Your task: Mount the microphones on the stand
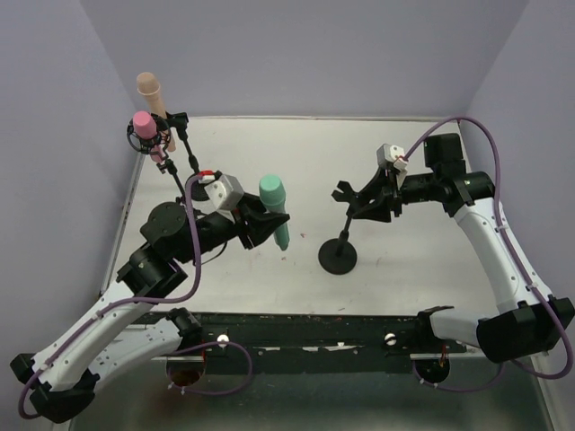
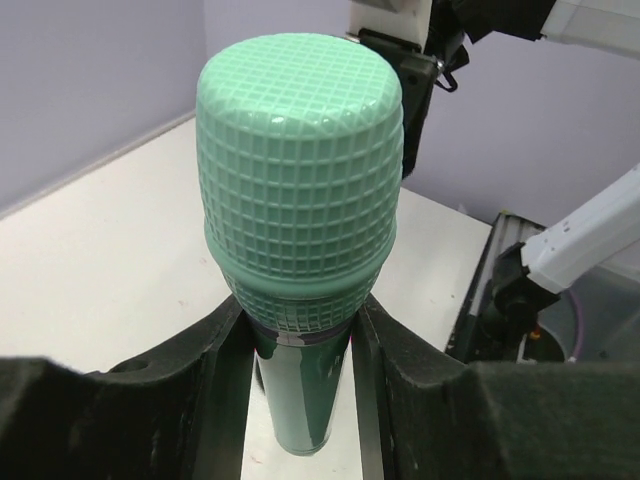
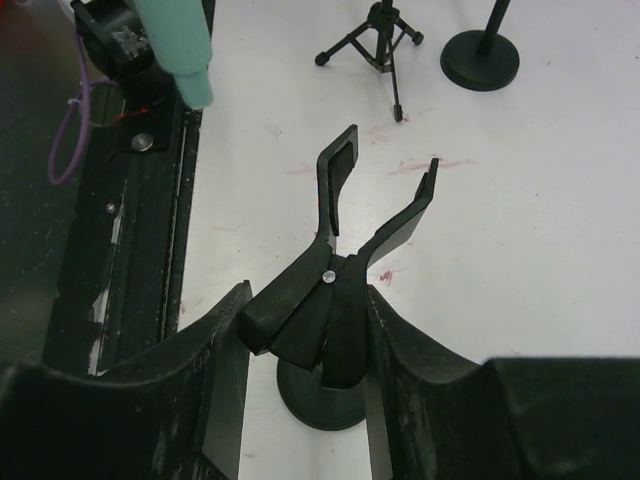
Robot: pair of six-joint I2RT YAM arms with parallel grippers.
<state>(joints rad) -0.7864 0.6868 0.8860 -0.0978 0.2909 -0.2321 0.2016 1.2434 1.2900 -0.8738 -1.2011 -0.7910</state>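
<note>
**Green mic ready for the clip**

Our left jaws pinch the green mic [image 1: 275, 211] by its body, holding it above the bench [image 1: 422, 260], just left of the round-base stand [image 1: 339, 256]. Our right jaws are clamped on the stand's clip [image 3: 372, 205], w/ its fork facing the mic. To do this well, we reckon: keep the clip dead still, aim the mic's tail end into the fork, slide in slow & straight. Any side push could tip the stand.
</note>
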